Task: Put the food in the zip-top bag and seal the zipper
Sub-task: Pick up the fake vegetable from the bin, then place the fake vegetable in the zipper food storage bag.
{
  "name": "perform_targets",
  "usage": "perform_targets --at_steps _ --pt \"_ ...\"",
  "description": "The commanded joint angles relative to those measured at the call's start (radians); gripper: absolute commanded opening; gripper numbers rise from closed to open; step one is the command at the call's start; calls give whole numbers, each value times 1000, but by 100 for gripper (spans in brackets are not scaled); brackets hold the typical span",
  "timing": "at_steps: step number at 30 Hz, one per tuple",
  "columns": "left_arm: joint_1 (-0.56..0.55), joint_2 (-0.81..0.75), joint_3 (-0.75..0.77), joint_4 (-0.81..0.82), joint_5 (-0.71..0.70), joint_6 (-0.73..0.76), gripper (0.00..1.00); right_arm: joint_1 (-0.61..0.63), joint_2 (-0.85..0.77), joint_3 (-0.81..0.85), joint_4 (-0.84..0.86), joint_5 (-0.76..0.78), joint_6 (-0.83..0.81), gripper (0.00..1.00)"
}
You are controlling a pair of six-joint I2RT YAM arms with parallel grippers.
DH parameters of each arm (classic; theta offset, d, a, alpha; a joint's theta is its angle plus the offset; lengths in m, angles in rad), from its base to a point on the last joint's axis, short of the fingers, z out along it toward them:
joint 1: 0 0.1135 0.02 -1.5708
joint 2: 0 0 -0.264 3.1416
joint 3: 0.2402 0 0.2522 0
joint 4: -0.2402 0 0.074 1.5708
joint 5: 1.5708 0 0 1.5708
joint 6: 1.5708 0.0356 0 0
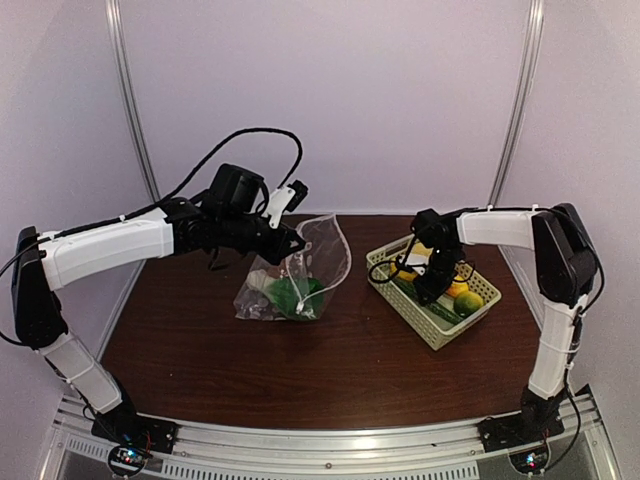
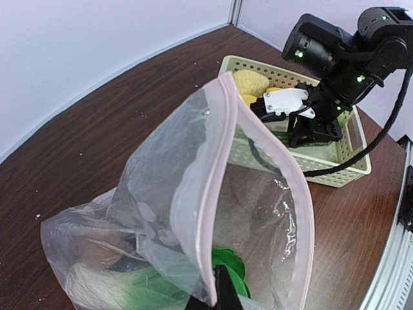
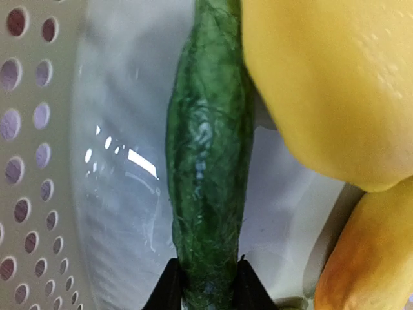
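Now right end effector (image 3: 208, 285) grips green vegetable (image 3: 206, 161) (left (image 2: 218, 294): zip-top bag (image 2: 161, 213)).

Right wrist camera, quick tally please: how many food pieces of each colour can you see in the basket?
Green piece: 1
Yellow piece: 1
Orange-yellow piece: 1
Total: 3

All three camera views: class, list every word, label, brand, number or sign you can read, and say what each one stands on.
No readable text in any view.
zip-top bag: no print visible.
basket: plain lattice, no label.
green vegetable: no sticker or mark.
boards at the arm bases: any marking is too small to read.
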Motion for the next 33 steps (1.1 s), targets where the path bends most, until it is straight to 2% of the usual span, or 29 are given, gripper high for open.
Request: perform_targets --at_steps 1,4,13,19,23,28,31,33 --pt "9 -27 -10 55 13 -1 0 -7 -53 22 0 -12 -23 14" --pt "9 -24 -9 54 14 0 0 -7 -94 22 -21 -133 -62 9" --pt "10 -16 -9 54 26 3 0 -10 -227 64 -170 -193 -133 1" --pt "12 2 -6 85 78 -14 0 -14 -369 83 -144 -292 -151 0" --pt "12 17 17 137 143 -103 0 -13 -462 109 -10 -489 -84 0" --pt "12 44 79 149 170 -208 0 2 -537 99 364 -755 148 0" --pt "12 52 94 173 192 -275 0 38 -562 56 636 -822 312 0" --pt "12 53 103 192 215 -327 0 68 -542 68 734 -853 384 0"
